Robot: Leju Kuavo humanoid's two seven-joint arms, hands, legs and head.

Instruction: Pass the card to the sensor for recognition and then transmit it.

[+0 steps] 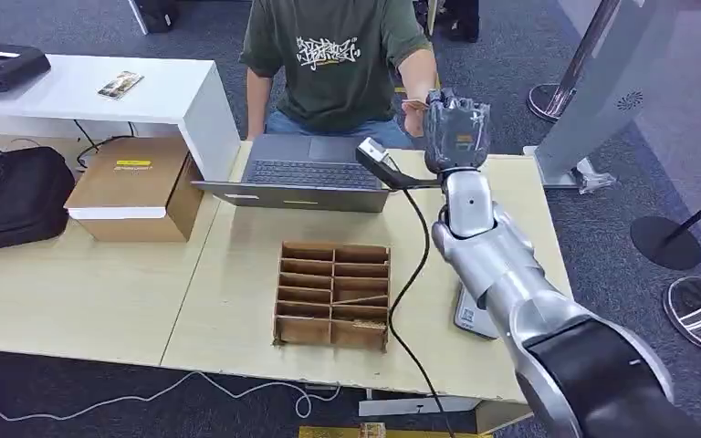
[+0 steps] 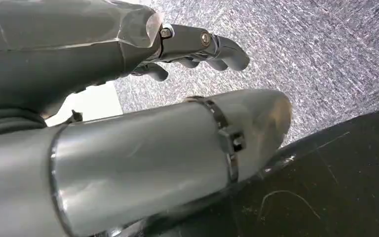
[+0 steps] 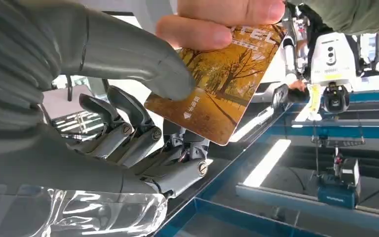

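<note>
over the far edge of the pale wooden table, the right hand is raised toward a seated person in a green t-shirt with white graffiti-style lettering i cannot read. the right wrist view shows the card, printed with autumn trees, a small white arrow and partly hidden white letters, pinched under the robot's thumb while the person's fingers grip its other end. an open laptop, a divided cardboard tray and a closed cardboard box with a yellow label stand on the table. the left hand hangs over grey carpet, fingers loosely curled, holding nothing.
</note>
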